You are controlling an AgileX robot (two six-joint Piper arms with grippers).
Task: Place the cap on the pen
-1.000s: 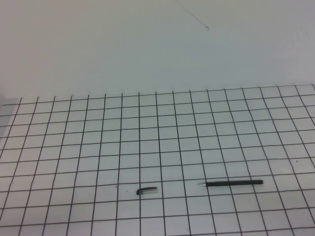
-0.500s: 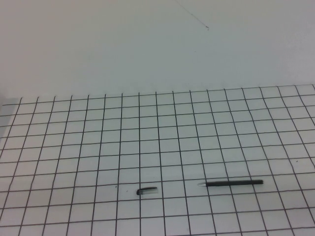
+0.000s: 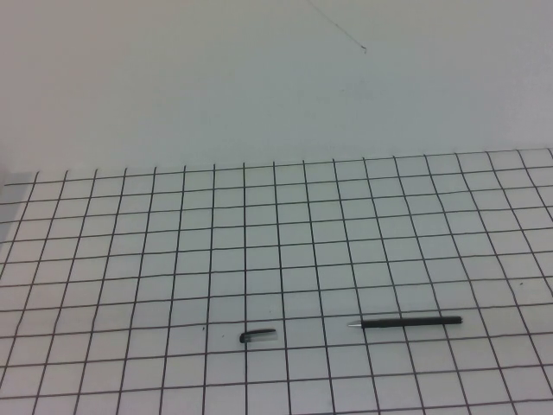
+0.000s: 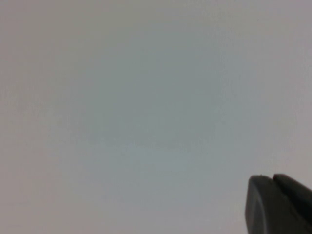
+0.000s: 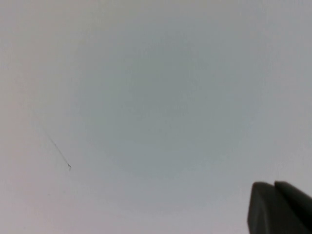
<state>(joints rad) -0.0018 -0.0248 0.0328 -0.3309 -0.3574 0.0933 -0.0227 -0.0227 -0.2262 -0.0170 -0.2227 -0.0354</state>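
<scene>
Black and thin, the pen lies flat in the lower right of the high view, silvery tip pointing toward frame left, bare. Well apart to its left, lower centre: the short black cap, slightly curved, also flat on the white gridded table. Behind both, a plain pale wall with a faint thin mark in the upper part of the frame. Not in the high view at all: either arm. Only a dark corner of the left gripper at the lower right of the left wrist view, facing blank pale surface; likewise a dark corner of the right gripper at the lower right of the right wrist view, facing the wall with that faint mark. Impossible to tell for either whether apart or together. Nothing done yet, by the look of it. Likely trouble ahead: a thin round barrel lying low, easy to roll or skid under a pinch; a small cap, easy to grab crooked; misaligned mating, jamming the fine tip against the cap rim.
</scene>
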